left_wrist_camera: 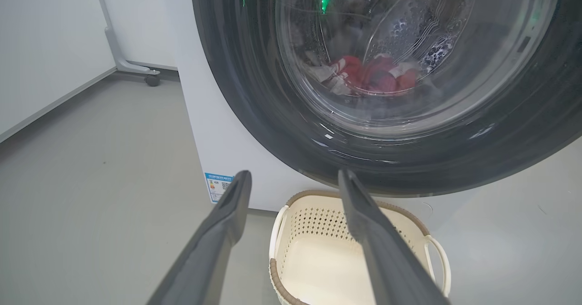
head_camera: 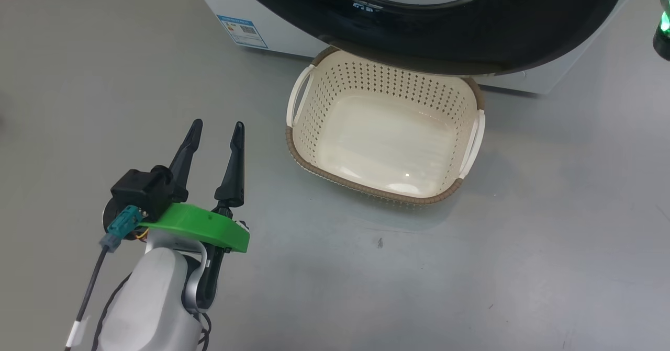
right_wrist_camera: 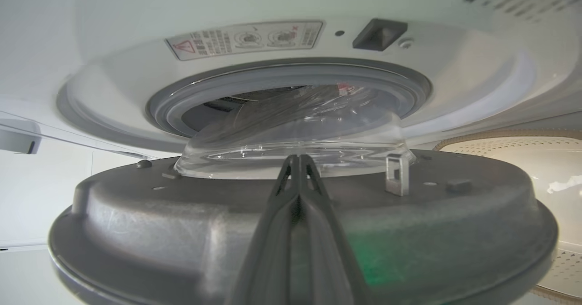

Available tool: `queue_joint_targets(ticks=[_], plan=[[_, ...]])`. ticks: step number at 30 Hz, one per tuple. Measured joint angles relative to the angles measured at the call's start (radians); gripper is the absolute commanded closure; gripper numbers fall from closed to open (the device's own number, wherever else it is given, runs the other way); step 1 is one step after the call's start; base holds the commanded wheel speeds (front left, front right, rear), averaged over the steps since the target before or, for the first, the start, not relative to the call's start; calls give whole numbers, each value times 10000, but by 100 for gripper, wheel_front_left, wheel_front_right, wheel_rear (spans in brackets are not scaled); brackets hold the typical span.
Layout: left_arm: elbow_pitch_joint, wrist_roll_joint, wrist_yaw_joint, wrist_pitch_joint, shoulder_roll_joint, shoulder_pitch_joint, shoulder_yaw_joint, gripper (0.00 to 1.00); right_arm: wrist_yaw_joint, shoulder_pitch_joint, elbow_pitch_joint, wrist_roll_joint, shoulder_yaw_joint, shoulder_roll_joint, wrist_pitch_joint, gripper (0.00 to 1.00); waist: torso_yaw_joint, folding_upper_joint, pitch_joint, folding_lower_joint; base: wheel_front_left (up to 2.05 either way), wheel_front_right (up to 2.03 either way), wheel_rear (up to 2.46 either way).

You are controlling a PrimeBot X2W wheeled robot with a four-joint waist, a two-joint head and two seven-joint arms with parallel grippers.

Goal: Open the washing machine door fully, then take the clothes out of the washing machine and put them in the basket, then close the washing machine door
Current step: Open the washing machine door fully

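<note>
The washing machine is white, and its door, a black ring round a glass bowl, stands slightly ajar. In the right wrist view my right gripper is shut, empty, and lies on the door's grey inner face, tips at the base of the glass bowl, which still reaches into the grey gasket. Red and white clothes show through the glass. The cream basket sits empty on the floor under the door. My left gripper hangs open and empty, left of the basket.
A blue sticker marks the machine's lower left front. A wheeled stand leg and a white wall lie to the machine's left. Grey floor spreads around the basket. A dark part with a green light shows at the right edge.
</note>
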Motion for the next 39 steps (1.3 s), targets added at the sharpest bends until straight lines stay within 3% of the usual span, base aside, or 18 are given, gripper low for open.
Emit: queue_joint_targets(ticks=[23,39], plan=[[134,-2,31,0,4,426,-161,0,627,1442,234,372,219,673,531,100,-125,0,-1042,0,0,0,0],[476,192,174,0,12,1094,27,0,1404,2891,313,698,560,1476,924,100,-216,0,-2120,0,0,0,0]])
